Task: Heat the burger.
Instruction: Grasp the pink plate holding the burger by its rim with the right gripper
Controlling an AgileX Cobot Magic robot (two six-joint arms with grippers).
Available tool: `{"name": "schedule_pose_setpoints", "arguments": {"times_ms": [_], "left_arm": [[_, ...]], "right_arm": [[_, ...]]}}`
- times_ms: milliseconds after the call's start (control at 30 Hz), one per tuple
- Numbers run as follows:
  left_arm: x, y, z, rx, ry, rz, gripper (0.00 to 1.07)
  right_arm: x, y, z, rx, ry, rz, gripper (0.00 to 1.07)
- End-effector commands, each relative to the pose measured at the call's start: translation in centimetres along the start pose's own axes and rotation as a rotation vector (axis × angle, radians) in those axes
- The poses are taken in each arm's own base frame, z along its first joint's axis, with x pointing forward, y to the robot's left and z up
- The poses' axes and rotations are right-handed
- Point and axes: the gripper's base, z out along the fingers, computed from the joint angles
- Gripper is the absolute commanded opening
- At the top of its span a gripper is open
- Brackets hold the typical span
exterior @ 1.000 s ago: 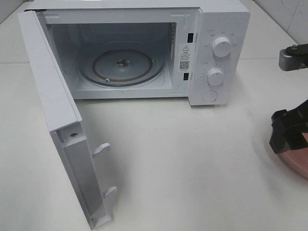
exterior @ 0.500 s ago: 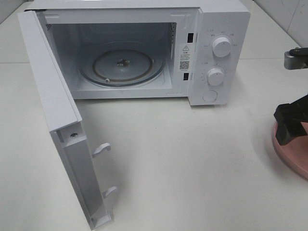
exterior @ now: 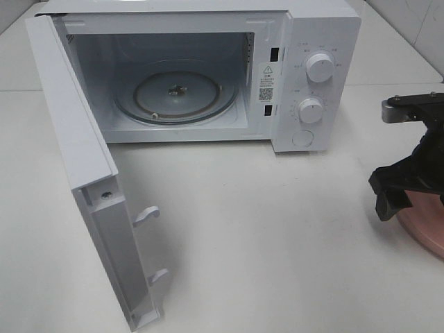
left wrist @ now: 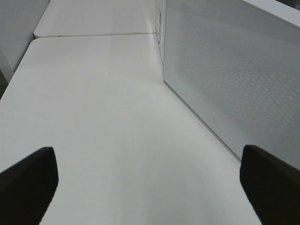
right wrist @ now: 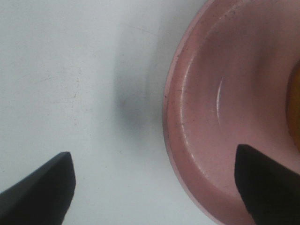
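Slid the right gripper [right wrist: 152, 178] sideways within the last second; now straddles the rim of the round pink plate [right wrist: 171, 108], prongs wide apart, empty. Orange-yellow sliver on that plate: probably the burger [right wrist: 295, 108], ungrasped. Left gripper [left wrist: 150, 183] likewise spread wide, beside the boxy white microwave [exterior: 312, 35], door open.

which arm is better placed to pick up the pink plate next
Right. The right gripper, open, hangs over the pink plate at its rim. The left gripper sits beyond the open microwave door, far from it.
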Motion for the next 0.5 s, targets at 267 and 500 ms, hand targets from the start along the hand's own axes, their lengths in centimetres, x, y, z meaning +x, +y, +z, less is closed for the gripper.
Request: {"name": "schedule_pose_setpoints", "arguments": {"times_ms": [267, 500], "left_arm": [[0.1, -0.1, -0.2, 0.005, -0.020, -0.002, 0.98], [0.1, -0.1, -0.2, 0.005, -0.020, -0.002, 0.98]], "right_arm": [[-0.6, 0.2, 2.7, -0.009, 0.005, -0.016, 0.85], [-0.7, 0.4, 4.8, -0.013, 0.024, -0.029, 0.83]]}}
